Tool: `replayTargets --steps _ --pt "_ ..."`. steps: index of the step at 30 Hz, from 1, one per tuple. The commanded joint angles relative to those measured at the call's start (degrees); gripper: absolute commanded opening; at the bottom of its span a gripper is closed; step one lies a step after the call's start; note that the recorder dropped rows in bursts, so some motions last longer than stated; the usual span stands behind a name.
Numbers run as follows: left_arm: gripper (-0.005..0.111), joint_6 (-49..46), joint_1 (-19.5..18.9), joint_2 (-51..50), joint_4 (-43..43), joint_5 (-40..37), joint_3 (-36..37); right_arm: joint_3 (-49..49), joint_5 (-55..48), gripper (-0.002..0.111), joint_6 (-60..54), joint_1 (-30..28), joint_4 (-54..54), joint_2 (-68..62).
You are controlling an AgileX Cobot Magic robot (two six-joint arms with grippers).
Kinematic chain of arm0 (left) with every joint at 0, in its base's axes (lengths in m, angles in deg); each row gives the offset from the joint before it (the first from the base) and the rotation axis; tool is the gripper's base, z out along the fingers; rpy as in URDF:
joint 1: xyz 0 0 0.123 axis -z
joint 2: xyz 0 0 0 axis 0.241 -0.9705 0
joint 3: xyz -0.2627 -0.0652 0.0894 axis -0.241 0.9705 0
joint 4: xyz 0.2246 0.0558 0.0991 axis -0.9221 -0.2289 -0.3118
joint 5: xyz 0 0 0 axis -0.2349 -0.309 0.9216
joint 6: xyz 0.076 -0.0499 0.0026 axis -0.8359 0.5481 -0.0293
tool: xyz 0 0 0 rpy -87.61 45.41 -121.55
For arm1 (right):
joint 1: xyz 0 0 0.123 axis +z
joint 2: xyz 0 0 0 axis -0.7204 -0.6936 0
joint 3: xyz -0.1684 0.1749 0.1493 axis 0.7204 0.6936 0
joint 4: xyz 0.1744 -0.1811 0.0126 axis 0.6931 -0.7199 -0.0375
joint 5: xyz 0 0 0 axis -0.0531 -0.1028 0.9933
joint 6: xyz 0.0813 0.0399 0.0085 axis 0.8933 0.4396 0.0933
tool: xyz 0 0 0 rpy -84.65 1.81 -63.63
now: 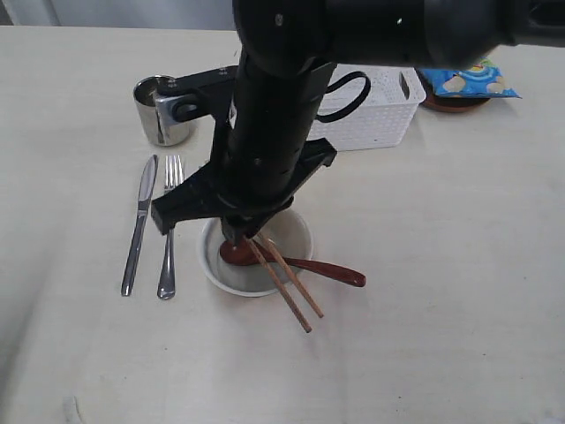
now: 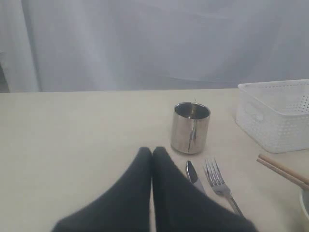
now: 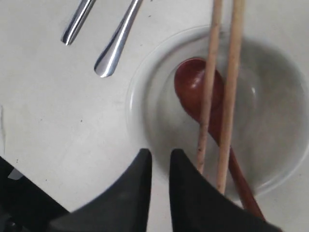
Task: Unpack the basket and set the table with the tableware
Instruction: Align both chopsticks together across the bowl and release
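Observation:
The pale cream bowl (image 1: 212, 265) (image 3: 140, 82) sits on the table (image 1: 441, 309) and holds the reddish-brown spoon (image 1: 327, 269) (image 3: 193, 87). The wooden chopsticks (image 1: 296, 296) (image 3: 212, 72) lie across its rim. My right gripper (image 1: 240, 234) (image 3: 160, 153) hangs over the bowl's edge, slightly open with nothing between its fingers; the chopsticks lie beside one finger. Left of the bowl lie the knife (image 1: 139, 225) (image 2: 193, 173) and fork (image 1: 169, 230) (image 2: 217, 181). The steel cup (image 1: 161, 110) (image 2: 190, 128) stands behind them. My left gripper (image 2: 152, 151) is shut and empty, well above the table.
The white basket (image 1: 380, 110) (image 2: 280, 116) stands at the back, partly hidden by the right arm. A blue chip bag (image 1: 468, 79) lies on the small brown plate (image 1: 455, 104) at the back right. The right arm's black bulk covers much of the middle.

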Motion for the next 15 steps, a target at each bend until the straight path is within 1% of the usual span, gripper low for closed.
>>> replayTargets --steps 1,4,11,15 --pt "0.0 0.0 0.1 0.2 0.3 0.6 0.2 -0.3 0.1 0.0 -0.8 1.9 0.4 -0.7" --pt "0.0 0.0 0.1 0.2 0.3 0.6 0.2 -0.3 1.5 0.0 -0.8 2.9 0.4 -1.4" --pt "0.0 0.0 0.1 0.2 0.3 0.6 0.2 -0.3 2.9 0.0 -0.5 3.0 -0.2 -5.2" --pt "0.0 0.0 0.1 0.2 0.3 0.6 0.2 -0.3 3.6 0.0 3.5 3.0 -5.7 -6.0"
